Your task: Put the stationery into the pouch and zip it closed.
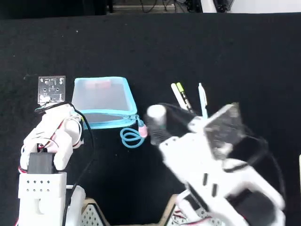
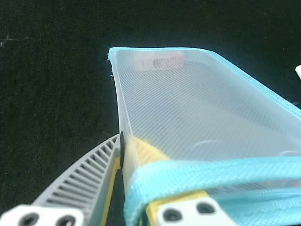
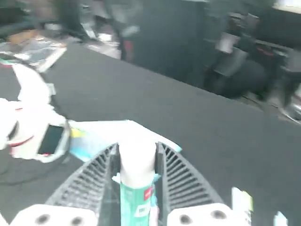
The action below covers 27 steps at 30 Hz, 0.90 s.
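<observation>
Pouch [image 1: 101, 101] and pens [image 1: 182, 96] lie on black tabletop [image 1: 211, 52].

High view: fixed overhead at the near edge, looking down over the worktop [image 1: 211, 47]. Left wrist view: close against the pouch [image 2: 197, 117] corner. Right wrist view: raised, facing across the worktop. All three share the pouch.

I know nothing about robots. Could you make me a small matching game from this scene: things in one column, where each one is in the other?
1 pouch
2 tube
3 pens
4 cord

A lying loose on the table
B in the right gripper
C looped by the pouch's corner
D edge pinched by the left gripper

Pairs: 1-D, 2-B, 3-A, 4-C
</observation>
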Tool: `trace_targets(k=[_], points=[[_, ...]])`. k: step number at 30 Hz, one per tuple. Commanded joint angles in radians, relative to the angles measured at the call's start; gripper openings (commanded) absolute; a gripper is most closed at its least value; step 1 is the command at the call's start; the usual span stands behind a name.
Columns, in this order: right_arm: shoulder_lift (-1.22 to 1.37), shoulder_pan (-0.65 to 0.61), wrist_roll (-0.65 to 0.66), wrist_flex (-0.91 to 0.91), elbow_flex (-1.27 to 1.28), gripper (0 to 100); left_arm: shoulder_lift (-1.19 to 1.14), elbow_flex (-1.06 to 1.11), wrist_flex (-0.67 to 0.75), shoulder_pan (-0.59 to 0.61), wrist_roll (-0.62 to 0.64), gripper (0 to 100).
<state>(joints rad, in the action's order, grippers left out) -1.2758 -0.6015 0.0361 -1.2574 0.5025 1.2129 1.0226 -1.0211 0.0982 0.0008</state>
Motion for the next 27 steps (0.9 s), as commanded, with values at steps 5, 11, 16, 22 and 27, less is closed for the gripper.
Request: trace_targets(k=[5,11,16,22,27], points=[[-0.045,-0.198,-0.011,0.468,0.308,1.1,0.011,-0.010,0.012,-0.004,0.012,3],[-0.058,-0.206,-0.009,0.753,0.495,1.1,0.011,-0.010,0.012,-0.004,0.012,3],[-0.050,-0.204,-0.009,0.973,0.613,1.1,0.011,-0.010,0.012,-0.004,0.012,3],[-0.048,-0.203,0.193,1.257,0.865,1.1,0.011,-0.010,0.012,-0.004,0.012,3],[-0.058,-0.203,0.468,1.513,1.086,1.1,0.011,-0.010,0.014,-0.004,0.012,3]])
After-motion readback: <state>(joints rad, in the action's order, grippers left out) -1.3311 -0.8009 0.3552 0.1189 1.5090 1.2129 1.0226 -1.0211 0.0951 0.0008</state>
